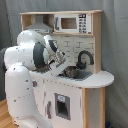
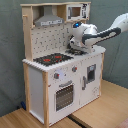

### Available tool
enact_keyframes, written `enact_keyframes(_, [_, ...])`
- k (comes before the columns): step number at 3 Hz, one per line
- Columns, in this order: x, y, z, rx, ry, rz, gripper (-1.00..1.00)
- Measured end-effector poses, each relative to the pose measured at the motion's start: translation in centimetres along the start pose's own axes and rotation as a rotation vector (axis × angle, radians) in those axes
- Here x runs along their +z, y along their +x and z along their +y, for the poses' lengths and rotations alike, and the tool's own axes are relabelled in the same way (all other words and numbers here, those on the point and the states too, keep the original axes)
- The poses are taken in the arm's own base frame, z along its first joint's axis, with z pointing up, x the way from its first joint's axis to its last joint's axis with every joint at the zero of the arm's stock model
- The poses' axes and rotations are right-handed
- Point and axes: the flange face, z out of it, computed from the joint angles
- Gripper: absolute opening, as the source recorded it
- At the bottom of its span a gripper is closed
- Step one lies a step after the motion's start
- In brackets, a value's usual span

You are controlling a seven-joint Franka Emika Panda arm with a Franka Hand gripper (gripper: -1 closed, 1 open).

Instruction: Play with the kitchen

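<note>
The gripper [image 1: 64, 70] hangs directly above the sink [image 1: 80, 74] of the kitchen [image 2: 60, 90], faucet [image 1: 85, 57] just beyond. Its opening and any hold cannot be told.

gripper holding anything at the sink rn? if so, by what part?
Cannot tell. The gripper hangs over the grey sink beside the black faucet of the kitchen, but neither exterior view shows whether it grips anything.
</note>
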Motion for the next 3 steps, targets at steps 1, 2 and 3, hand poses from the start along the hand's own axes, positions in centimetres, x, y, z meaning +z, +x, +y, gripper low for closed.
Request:
enact_keyframes(1, [-0.44,0.81,-0.34,0.016,0.057,0.037,-1.00])
enact_keyframes(2, [-0.40,0.79,-0.36,0.020,0.066,0.038,-1.00])
enact_keyframes(3, [-0.38,0.77,-0.36,0.021,0.069,0.038,1.00])
